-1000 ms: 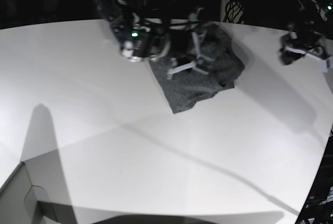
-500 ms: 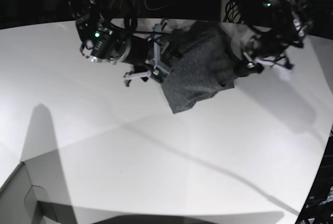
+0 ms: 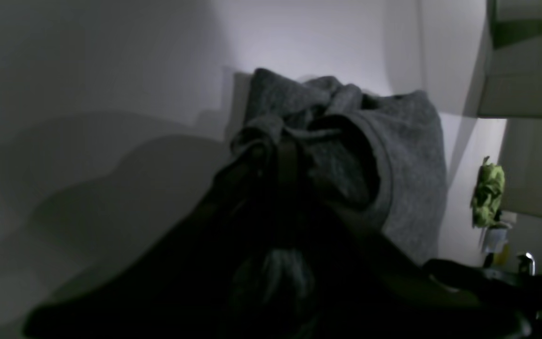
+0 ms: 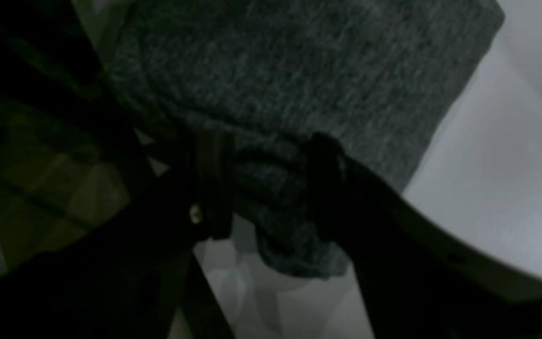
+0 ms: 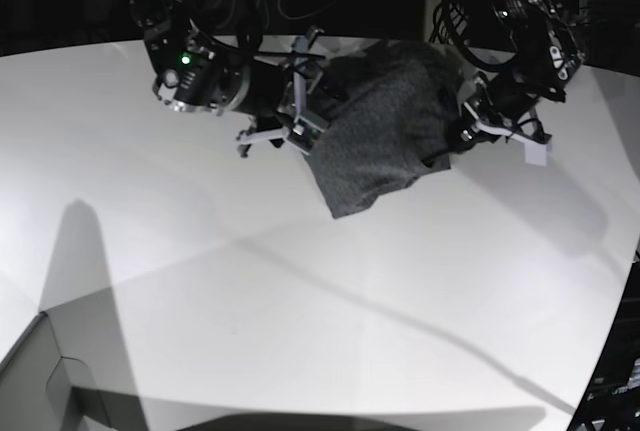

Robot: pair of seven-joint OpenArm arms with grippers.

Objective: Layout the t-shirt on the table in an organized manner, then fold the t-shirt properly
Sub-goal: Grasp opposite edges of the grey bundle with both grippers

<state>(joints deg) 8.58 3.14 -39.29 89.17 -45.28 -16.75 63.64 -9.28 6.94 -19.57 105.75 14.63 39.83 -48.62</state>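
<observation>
We are seeing the dark charcoal heather-grey knit t-shirt (image 5: 375, 136) lying bunched, not spread, at the far middle of the large plain white surface (image 5: 300, 301). Our right tool (image 4: 268, 181) is part open at the shirt's edge, its two dark fingers (image 4: 214, 181) apart, at the cloth's left side in the base view (image 5: 300, 116). Our left tool (image 5: 465, 136) is sitting against the shirt's opposite side; its wrist view is showing gathered cloth (image 3: 346, 155) around dark fingers (image 3: 287, 162), but we cannot tell whether it is gripping.
</observation>
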